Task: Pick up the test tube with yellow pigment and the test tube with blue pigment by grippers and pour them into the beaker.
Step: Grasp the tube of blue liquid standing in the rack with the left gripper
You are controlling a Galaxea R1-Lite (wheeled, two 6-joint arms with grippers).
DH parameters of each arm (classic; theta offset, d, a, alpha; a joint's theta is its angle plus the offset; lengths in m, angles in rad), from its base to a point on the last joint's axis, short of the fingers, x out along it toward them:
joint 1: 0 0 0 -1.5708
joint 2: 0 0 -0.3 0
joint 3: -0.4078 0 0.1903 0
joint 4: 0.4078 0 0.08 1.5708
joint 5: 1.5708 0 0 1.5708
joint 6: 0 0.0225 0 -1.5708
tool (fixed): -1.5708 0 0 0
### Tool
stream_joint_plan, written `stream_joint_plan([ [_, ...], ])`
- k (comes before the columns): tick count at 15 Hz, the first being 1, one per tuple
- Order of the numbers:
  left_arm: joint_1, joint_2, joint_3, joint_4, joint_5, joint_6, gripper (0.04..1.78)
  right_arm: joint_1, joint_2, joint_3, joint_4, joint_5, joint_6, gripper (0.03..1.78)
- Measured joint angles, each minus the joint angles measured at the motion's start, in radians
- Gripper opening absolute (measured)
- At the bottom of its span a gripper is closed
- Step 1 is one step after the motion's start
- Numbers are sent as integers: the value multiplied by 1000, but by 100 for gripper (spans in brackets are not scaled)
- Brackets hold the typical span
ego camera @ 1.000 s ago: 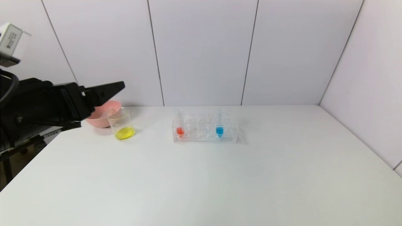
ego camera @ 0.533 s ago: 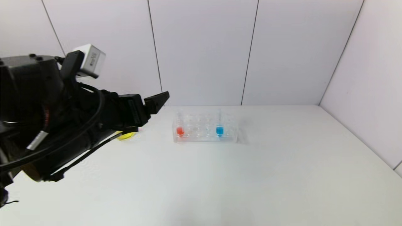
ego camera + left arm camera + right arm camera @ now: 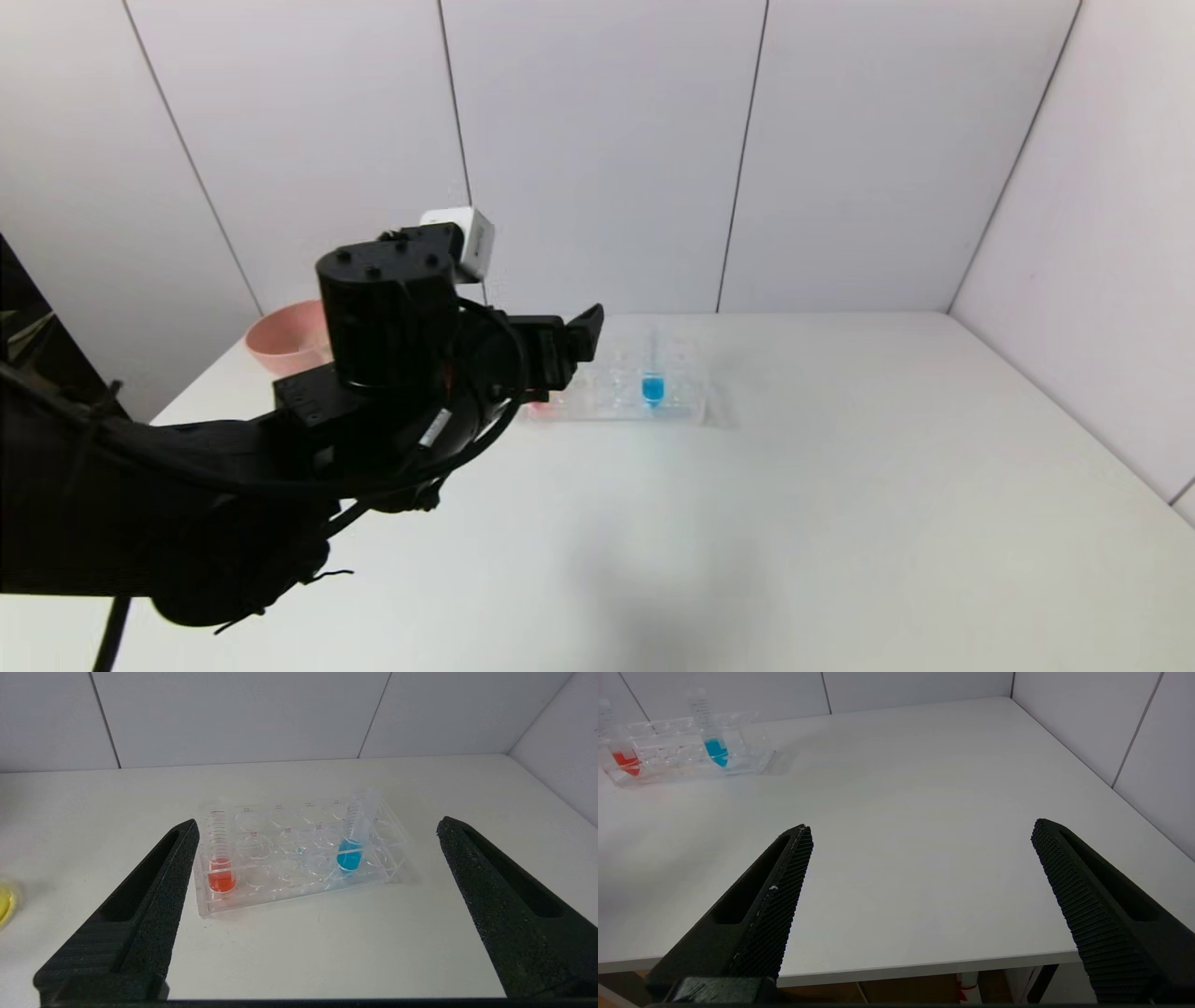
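just short of the rack (image 3: pixel 299 854), left gripper (image 3: pixel 317 835) has swung over from the beaker, jaws wide and empty, so blue tube (image 3: pixel 354 835) looks next.

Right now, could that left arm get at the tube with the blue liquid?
Probably yes. The left gripper hangs open, facing the rack, and the blue tube stands upright in it with empty holes around and bare table in front.

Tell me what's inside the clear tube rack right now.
The clear tube rack holds two tubes: the test tube with blue pigment and a red-liquid tube, both upright. The other wells look empty. In the head view the left arm covers the rack's red end.
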Motion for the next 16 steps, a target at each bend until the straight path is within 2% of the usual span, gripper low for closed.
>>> stream_joint_plan([
  [8, -27, 244, -214, -7, 2, 8, 178, 0, 0, 0, 0, 0, 0, 171],
  [16, -33, 409, -371, 3, -8, 13, 178, 0, 0, 0, 0, 0, 0, 171],
])
